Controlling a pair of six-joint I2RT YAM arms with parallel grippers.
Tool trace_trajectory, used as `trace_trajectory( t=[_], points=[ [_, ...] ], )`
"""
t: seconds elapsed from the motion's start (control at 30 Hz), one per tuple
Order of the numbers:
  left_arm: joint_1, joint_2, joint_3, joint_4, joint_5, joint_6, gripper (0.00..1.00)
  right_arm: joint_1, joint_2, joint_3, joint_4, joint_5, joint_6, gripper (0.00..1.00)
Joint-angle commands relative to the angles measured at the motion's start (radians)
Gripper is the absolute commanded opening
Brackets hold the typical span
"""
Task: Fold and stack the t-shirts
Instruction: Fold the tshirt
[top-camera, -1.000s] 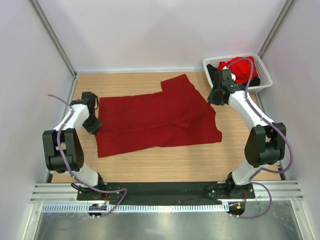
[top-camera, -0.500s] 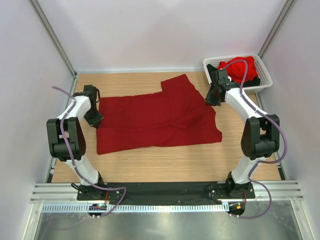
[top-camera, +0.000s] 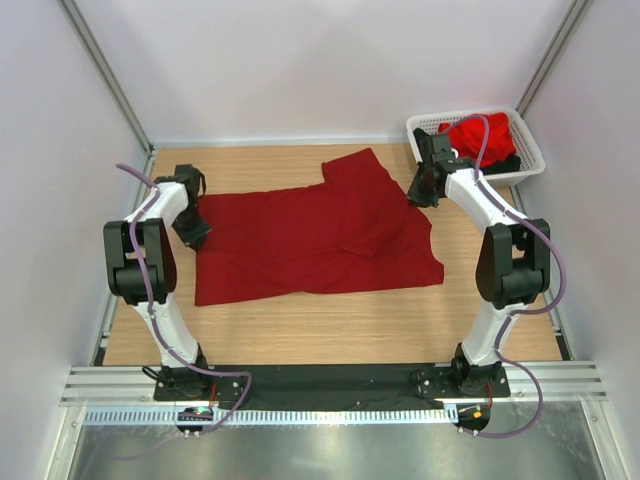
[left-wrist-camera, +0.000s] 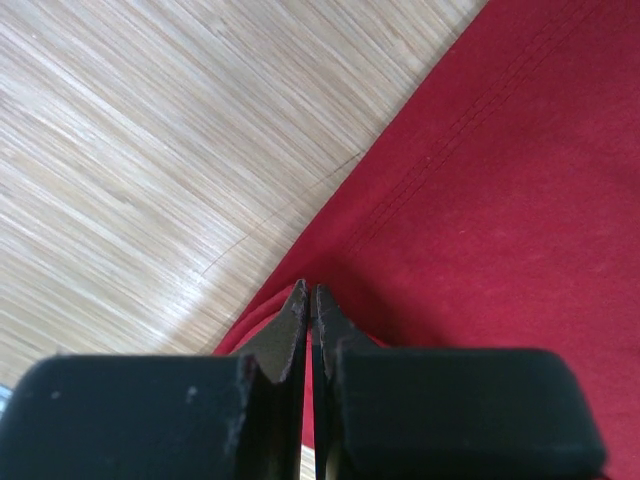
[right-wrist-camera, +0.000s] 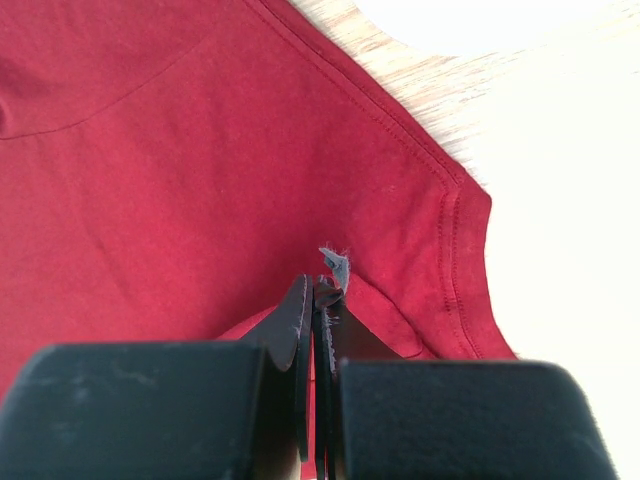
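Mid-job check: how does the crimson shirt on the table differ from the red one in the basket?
Colour: the crimson t-shirt is darker, the red t-shirt brighter. Pose: the crimson t-shirt lies spread out on the table; the red t-shirt sits bunched in the white basket. Grip: the left hand and right hand are shut on the crimson t-shirt's edges; neither holds the red t-shirt. Both are plain red cloth.

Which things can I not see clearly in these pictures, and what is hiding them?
Top view: the black cloth in the basket is mostly under the red shirt; shirt count unclear.
Top view: the left gripper and right gripper cover their own pinch points on the crimson shirt.
Right wrist view: glare washes out the upper right corner.
Left wrist view: the frame edge cuts off part of the shirt.
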Motion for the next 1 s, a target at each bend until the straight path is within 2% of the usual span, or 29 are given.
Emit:
trace_trajectory(
  t=[0.0, 0.2, 0.4, 0.53, 0.77, 0.8, 0.83, 0.9, 0.93, 0.97],
  points=[
    [-0.003, 0.006, 0.046, -0.032, -0.038, 0.015, 0.0, -0.003, 0.009, 0.05, -0.01, 0.02, -0.015, 0.01],
    [-0.003, -0.014, 0.032, -0.032, -0.051, 0.003, 0.0, -0.014, -0.051, 0.026, -0.024, 0.119, 0.0, 0.01],
    [-0.003, 0.004, 0.023, -0.03, -0.053, 0.001, 0.0, -0.026, -0.032, 0.039, -0.071, 0.143, -0.014, 0.01],
    [-0.001, 0.013, 0.021, -0.024, -0.048, 0.001, 0.0, -0.029, -0.034, 0.007, -0.036, 0.11, -0.014, 0.01],
    [-0.003, 0.023, 0.032, -0.027, -0.053, 0.007, 0.02, -0.029, 0.037, 0.046, -0.052, 0.07, -0.021, 0.01],
    [-0.001, 0.021, 0.035, -0.035, -0.059, 0.007, 0.14, -0.028, 0.041, 0.049, -0.052, 0.065, -0.021, 0.03],
    [-0.001, 0.023, 0.039, -0.04, -0.064, 0.007, 0.21, -0.029, 0.052, 0.057, -0.052, 0.062, -0.027, 0.06],
    [-0.003, 0.01, 0.042, -0.046, -0.074, 0.01, 0.38, -0.029, 0.066, 0.075, -0.059, 0.06, -0.056, 0.18],
    [-0.001, 0.003, 0.041, -0.059, -0.087, 0.009, 0.58, -0.029, 0.08, 0.106, -0.093, 0.076, -0.069, 0.33],
    [-0.001, -0.007, 0.039, -0.067, -0.087, 0.01, 0.64, -0.029, 0.087, 0.126, -0.123, 0.091, -0.081, 0.41]
  ],
)
